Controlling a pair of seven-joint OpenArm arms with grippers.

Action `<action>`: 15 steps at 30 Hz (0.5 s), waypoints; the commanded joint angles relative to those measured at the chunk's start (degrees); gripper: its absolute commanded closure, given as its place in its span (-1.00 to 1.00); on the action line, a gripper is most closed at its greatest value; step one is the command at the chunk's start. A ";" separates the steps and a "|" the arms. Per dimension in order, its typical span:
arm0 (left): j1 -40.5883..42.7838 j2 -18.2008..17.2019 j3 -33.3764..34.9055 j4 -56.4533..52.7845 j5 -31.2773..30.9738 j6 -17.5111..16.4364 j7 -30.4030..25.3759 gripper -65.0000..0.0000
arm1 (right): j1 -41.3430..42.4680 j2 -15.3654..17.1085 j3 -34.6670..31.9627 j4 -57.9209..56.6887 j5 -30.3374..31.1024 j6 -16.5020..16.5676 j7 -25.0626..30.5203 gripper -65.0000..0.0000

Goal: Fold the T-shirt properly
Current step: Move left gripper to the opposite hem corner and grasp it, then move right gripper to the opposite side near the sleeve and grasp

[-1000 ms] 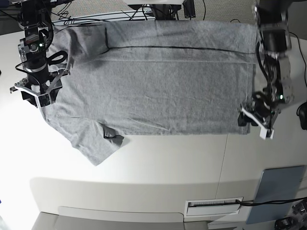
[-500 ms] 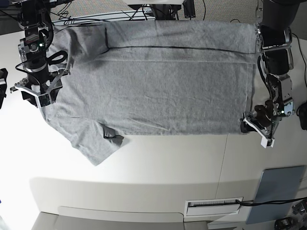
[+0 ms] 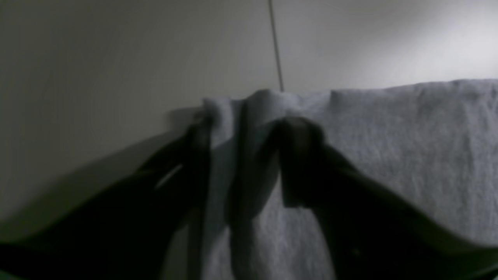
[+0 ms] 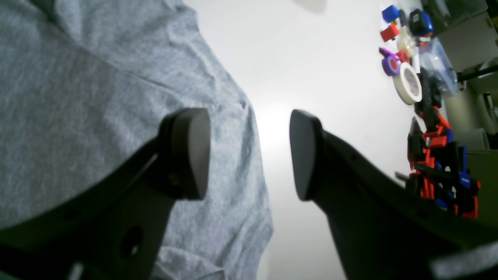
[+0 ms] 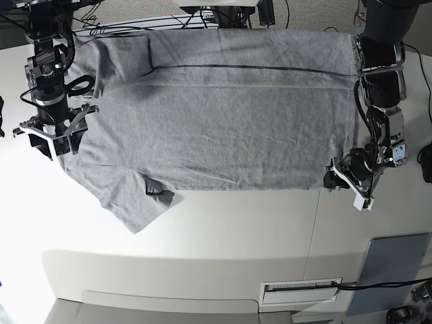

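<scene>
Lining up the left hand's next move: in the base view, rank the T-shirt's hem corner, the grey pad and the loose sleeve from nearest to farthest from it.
1. The T-shirt hem corner: at the left hand itself.
2. Grey pad: below the hand, toward the table's lower right.
3. Loose sleeve: far across, at the shirt's lower left.

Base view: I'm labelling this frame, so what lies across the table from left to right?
Right gripper at the shirt's edge → T-shirt spread flat → left gripper at the shirt's corner → grey panel nearer the table's front.
</scene>
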 commanded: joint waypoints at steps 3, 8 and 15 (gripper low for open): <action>-0.90 -1.05 -0.07 0.39 0.94 1.29 1.11 0.66 | 0.55 0.85 0.46 0.92 -0.52 -0.76 1.25 0.02; -0.90 -1.22 -0.07 0.39 2.82 1.25 1.11 1.00 | 2.97 0.85 0.46 -0.24 -0.46 1.62 0.94 0.02; -0.90 -1.22 -0.07 0.39 2.82 1.09 1.16 1.00 | 13.84 0.83 0.28 -12.22 5.73 10.80 0.57 0.02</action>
